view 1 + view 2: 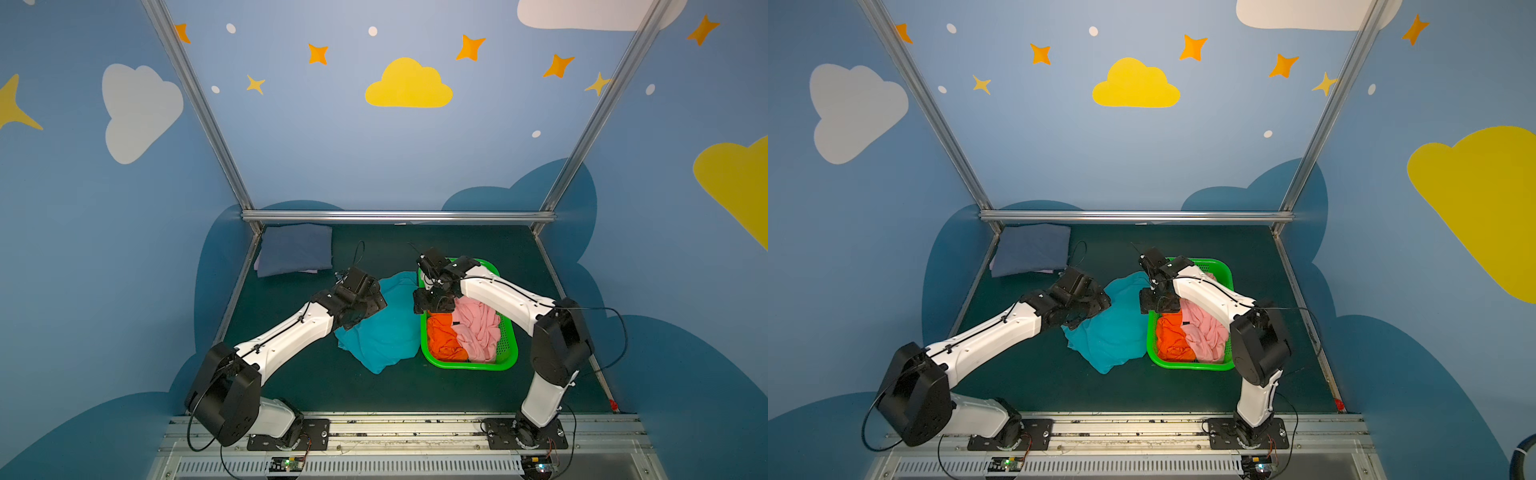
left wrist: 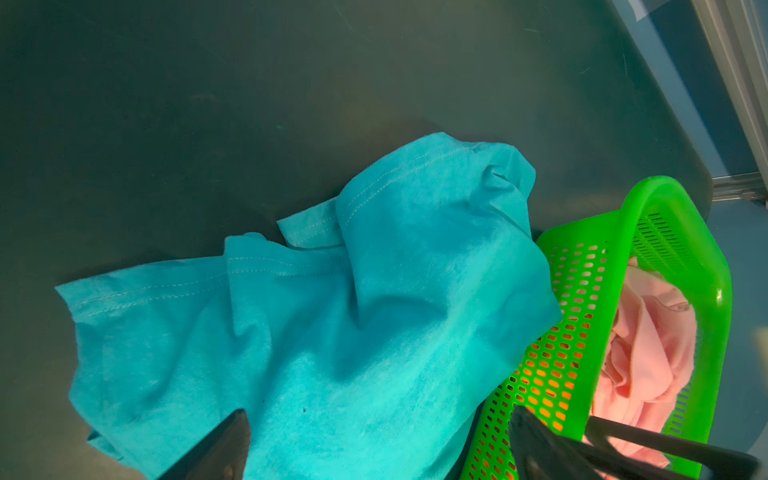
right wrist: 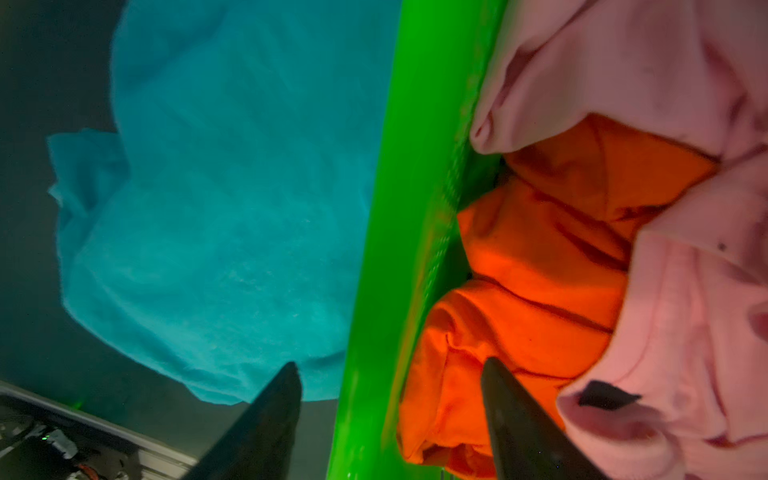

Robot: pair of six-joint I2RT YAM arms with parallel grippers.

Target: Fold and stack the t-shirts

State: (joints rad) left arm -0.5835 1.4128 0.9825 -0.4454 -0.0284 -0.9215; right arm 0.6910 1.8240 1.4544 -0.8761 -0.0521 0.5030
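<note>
Both arms meet mid-table in a top view: left gripper (image 1: pixel 362 309) over the crumpled teal t-shirt (image 1: pixel 386 336), right gripper (image 1: pixel 432 303) at the basket (image 1: pixel 469 366) rim. Left wrist view: fingers (image 2: pixel 230 442) spread, empty, above the teal t-shirt; best descend onto the hem corner (image 2: pixel 83 297). Right wrist view: fingers (image 3: pixel 274 415) apart, astride the rim; clear it first.

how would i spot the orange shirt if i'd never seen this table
Find the bright green basket right of centre on the dark table. Two crumpled shirts lie in it; the orange shirt fills the side nearest the teal shirt outside. Its neighbour, the pink shirt, is pale.
</note>
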